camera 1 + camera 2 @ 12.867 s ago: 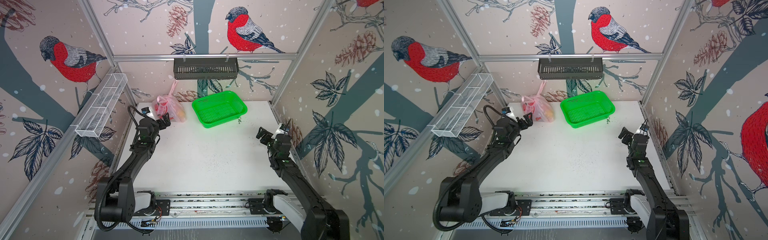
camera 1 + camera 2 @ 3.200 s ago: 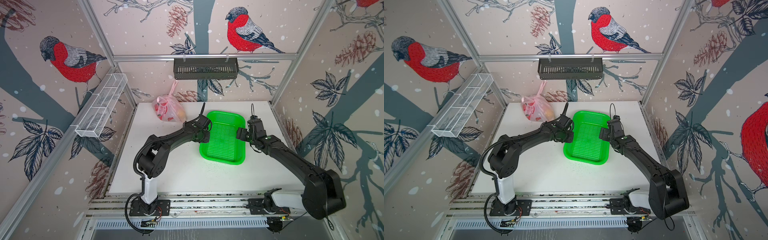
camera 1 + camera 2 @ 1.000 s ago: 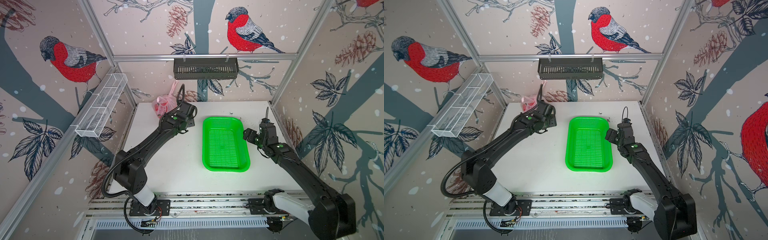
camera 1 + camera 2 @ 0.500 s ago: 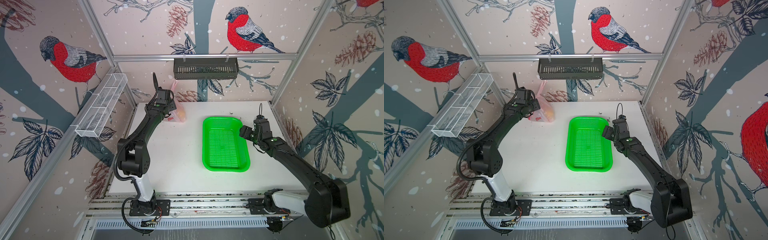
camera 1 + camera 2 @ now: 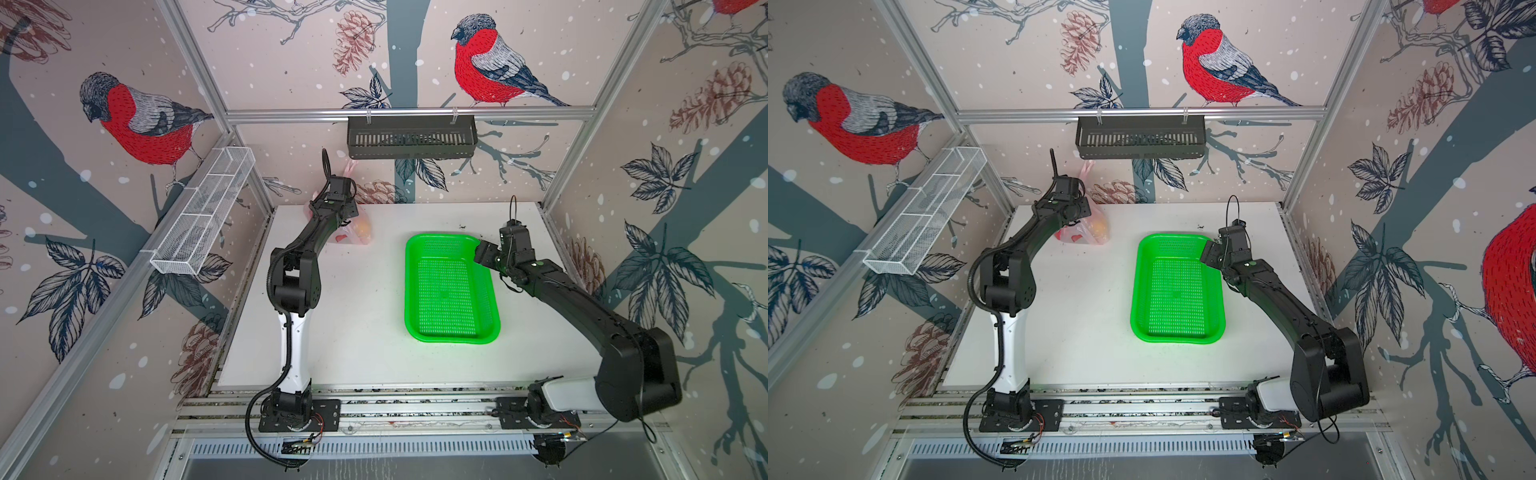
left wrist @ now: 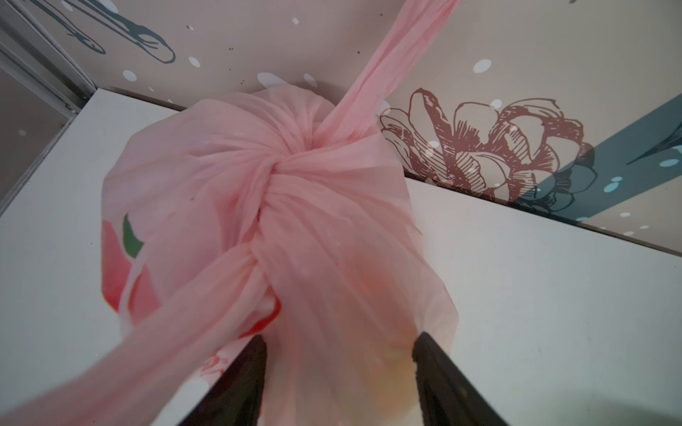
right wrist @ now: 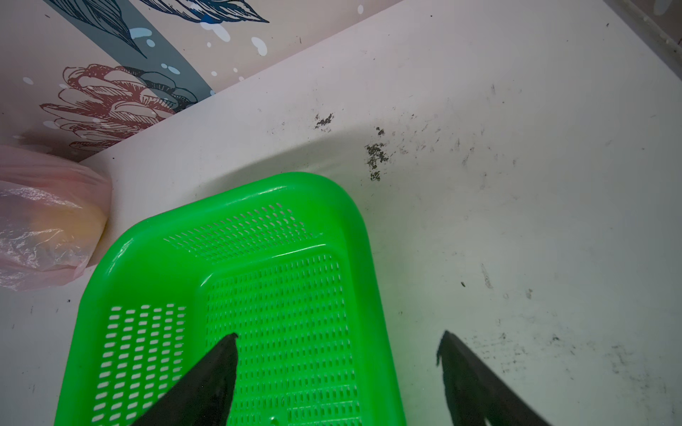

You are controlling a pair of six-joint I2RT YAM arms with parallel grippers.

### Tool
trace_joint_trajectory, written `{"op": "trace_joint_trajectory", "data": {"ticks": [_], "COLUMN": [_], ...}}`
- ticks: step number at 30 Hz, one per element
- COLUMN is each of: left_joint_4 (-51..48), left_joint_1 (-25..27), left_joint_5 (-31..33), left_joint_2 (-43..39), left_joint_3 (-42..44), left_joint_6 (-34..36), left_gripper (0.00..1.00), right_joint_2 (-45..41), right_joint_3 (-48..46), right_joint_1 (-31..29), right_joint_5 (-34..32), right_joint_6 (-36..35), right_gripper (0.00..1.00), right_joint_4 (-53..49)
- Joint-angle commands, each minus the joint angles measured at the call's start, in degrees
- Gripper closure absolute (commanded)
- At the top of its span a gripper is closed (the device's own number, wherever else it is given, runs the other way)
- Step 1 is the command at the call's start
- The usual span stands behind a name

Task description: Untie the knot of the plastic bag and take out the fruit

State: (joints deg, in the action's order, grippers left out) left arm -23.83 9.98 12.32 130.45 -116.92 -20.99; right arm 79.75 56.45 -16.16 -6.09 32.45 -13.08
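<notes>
While the knot (image 6: 275, 191) is tied and nothing is out, the step in hand is the first one: getting hold of the film so the twist can be worked loose.

The bag (image 5: 1088, 235) sits in the far left corner of the tabletop (image 5: 357, 324), close to the back wall. The fruit (image 5: 1100, 227) is inside it, showing only as an orange glow and red patches through the pink film.

The left arm is stretched out to that corner, its wrist bent down over the bag. In the wrist view the left claw (image 6: 341, 337) is spread, its jaws standing either side of the bulging film just short of the knot. Whether they touch the film I cannot tell, and nothing is pinched. The far handle (image 6: 387, 55) rises from the knot toward the wall. The near handle (image 6: 166, 332) runs back past one jaw.

The next move, as I judge it, calls for closing on one handle close to the twist, not on the bag's body, and drawing it back through. A second hold would keep the bag from being dragged along.

The right arm reaches forward with its elbow low. The right claw (image 7: 338, 335) is spread and empty, hovering over the far right corner of the basket (image 5: 451, 338), well apart from the bag.
</notes>
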Motion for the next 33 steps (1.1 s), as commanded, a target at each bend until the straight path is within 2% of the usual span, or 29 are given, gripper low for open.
{"op": "trace_joint_trajectory", "data": {"ticks": [1,5,10,13,17,26,33], "left_joint_4": [-0.34,0.12,1.02,0.42,-0.07,9.61,12.54], "left_joint_1": [-0.05,-0.05,-0.05,-0.08,-0.05,0.28,5.54], "left_joint_5": [2.22,2.08,0.08,-2.22,-4.80,-13.38,-16.98], "left_joint_2": [2.97,5.13,5.57,4.61,1.22,-19.85,-39.58], "left_joint_3": [-3.54,-4.79,-3.69,-3.04,0.63,32.15,58.39], "left_joint_6": [1.22,0.98,-0.54,-1.50,-1.23,-3.08,-7.75], "left_gripper": [0.40,0.50,0.80,0.90,0.97,0.98,0.98], "right_joint_2": [1.14,1.92,1.73,1.56,0.72,-0.73,-1.80], "right_joint_3": [1.26,1.57,1.08,0.86,0.10,-3.30,-4.39], "right_joint_1": [-0.01,0.08,0.18,0.20,0.10,-0.73,-3.68], "right_joint_5": [-0.81,-0.88,-1.12,-1.13,-0.69,0.13,0.99], "right_joint_6": [-1.42,-1.46,-1.16,-0.98,-0.29,0.16,0.00], "right_gripper": [0.14,0.14,0.15,0.15,0.15,0.16,0.17], "right_joint_4": [1.53,1.65,1.92,1.92,2.40,4.41,5.17]}}
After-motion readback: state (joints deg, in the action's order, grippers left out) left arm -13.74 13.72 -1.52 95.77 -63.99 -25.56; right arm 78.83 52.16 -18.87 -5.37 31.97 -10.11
